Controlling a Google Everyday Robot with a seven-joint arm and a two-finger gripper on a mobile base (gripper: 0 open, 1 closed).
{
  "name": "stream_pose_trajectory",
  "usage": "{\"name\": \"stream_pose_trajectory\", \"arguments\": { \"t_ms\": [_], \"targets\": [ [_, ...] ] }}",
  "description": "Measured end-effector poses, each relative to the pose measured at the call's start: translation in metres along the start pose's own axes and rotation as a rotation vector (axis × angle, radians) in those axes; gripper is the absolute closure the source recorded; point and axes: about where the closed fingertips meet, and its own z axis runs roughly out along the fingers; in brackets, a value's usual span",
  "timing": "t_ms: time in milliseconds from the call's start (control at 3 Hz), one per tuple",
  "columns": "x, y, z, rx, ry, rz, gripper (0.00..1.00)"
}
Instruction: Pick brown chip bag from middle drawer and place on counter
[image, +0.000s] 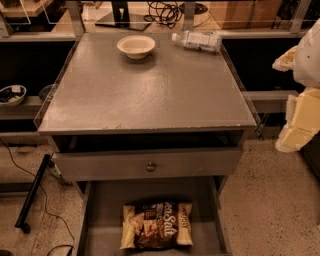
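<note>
The brown chip bag (156, 225) lies flat on the floor of the open middle drawer (106, 220) at the bottom of the view, dark brown with pale yellow ends and white lettering. The counter (150, 90) is the grey cabinet top above it. My gripper (298, 117) is at the right edge of the view, beside the counter's right side and well above and to the right of the bag. It holds nothing that I can see.
A white bowl (136, 46) and a lying plastic water bottle (196, 40) sit at the counter's back. The top drawer front with a round knob (150, 166) overhangs the middle drawer's rear. A black pole (32, 192) and cables lie on the floor at left.
</note>
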Motion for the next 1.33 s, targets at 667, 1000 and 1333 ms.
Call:
{"name": "stream_pose_trajectory", "arguments": {
  "t_ms": [667,1000,1333],
  "targets": [
    [-0.003,0.007,-0.002,0.024,-0.013,-0.017,0.0],
    [-0.009,0.025,0.006,0.069,-0.009,-0.061,0.0],
    [-0.019,0.038,0.027,0.079,-0.008,-0.106,0.0]
  ]
}}
